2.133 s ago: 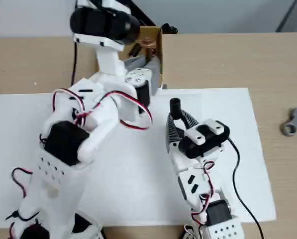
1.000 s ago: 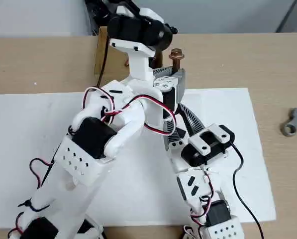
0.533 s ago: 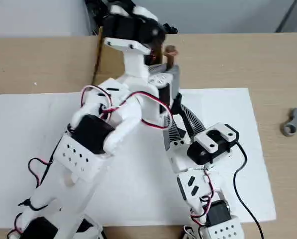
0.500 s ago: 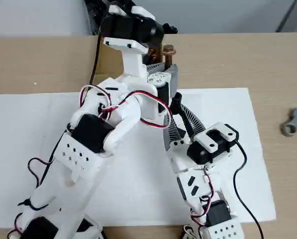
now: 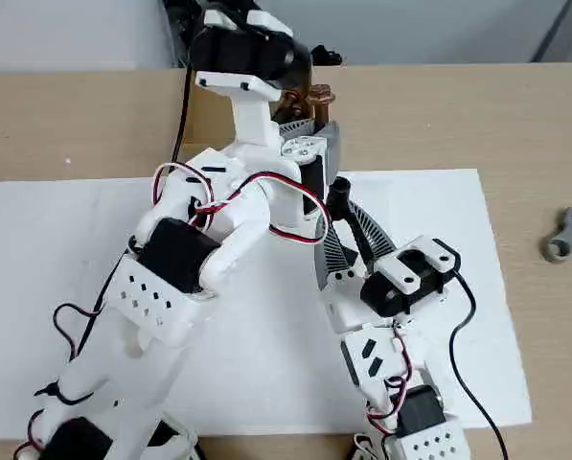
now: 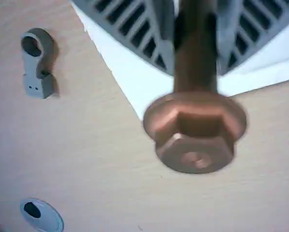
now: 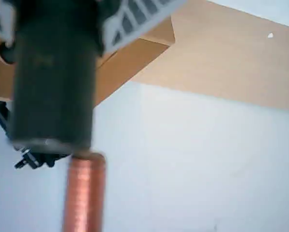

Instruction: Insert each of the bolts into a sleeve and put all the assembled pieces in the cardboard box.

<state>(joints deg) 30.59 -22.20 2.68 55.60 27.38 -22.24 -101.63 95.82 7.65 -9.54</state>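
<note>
With left gripper [image 6: 195, 24] pinching the bolt [image 5: 319, 95] and right gripper [image 7: 62, 14] the sleeve [image 5: 338, 195] at its 6 o'clock, we risk jamming if tilted.

Both arms are white printed shells around black servo blocks. The left arm [image 5: 171, 278] carries looping red, black and white cables [image 5: 290, 237] and a white plate dotted with small holes [image 5: 142, 292]. The right arm [image 5: 381, 331] has a long black cable [image 5: 453, 359], thin red wires [image 5: 400, 362] and dark slots on one link. The left gripper [image 5: 316, 113] and right gripper [image 5: 341, 209] have grey fingers [image 6: 129, 29] cut with ribbed slots
</note>
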